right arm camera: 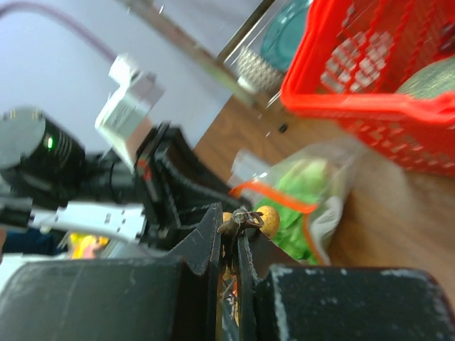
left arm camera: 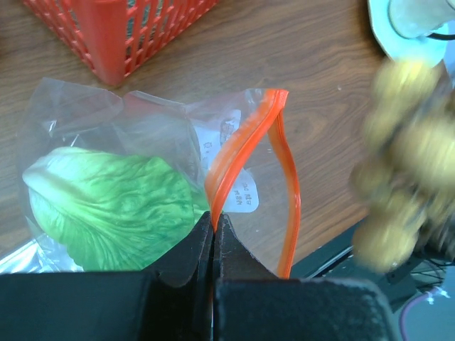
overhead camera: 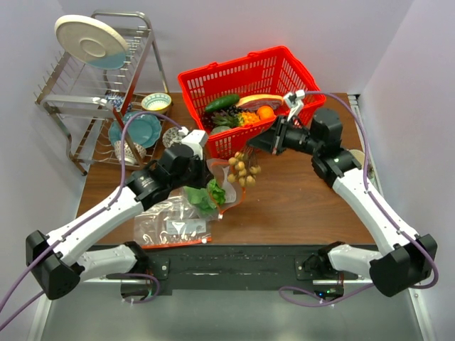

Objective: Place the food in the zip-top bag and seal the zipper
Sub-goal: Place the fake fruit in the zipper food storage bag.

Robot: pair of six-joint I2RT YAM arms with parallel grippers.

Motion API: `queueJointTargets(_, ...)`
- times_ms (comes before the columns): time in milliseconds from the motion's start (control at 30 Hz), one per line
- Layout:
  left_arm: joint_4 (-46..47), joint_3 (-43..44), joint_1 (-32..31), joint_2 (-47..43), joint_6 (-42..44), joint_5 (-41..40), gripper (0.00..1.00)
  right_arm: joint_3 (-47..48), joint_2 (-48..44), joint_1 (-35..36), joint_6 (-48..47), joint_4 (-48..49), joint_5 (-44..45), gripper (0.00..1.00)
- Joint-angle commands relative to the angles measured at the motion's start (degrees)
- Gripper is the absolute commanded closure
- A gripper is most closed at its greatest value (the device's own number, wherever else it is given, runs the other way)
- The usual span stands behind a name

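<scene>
Left hand point(left arm camera: 215, 224) pinches zipper point(left arm camera: 234, 153), unseen from above.

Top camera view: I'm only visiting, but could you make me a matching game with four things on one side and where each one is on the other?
Things
1. cabbage
2. cucumber
3. brown longans
4. pale plate

Places
A. on top of the dish rack
B. hanging from the right arm's fingers
C. inside the clear bag
D. in the red basket

Pairs: 1-C, 2-D, 3-B, 4-A
</scene>
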Motion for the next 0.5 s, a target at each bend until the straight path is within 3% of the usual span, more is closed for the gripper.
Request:
queueJointTargets(0, 3.0, 4.8, 0.4, 2.8, -2.4, 3.6, 1.00, -3.3, -3.4, 3.4, 1.3, 6.3, -2.8, 1.00)
queueJointTargets(167, 3.5, 7.8, 0.4, 4.9, -3.2, 7.6, 1.00, -8.4, -3.6, 5.1, 1.8, 12.2, -1.3, 1.00)
queueJointTargets(467, 4.5, 10.5, 0.4, 5.4, -4.7, 10.8, 1.00, -11.4, -0.2, 5.2, -1.4, 13.9, 4.1, 1.00)
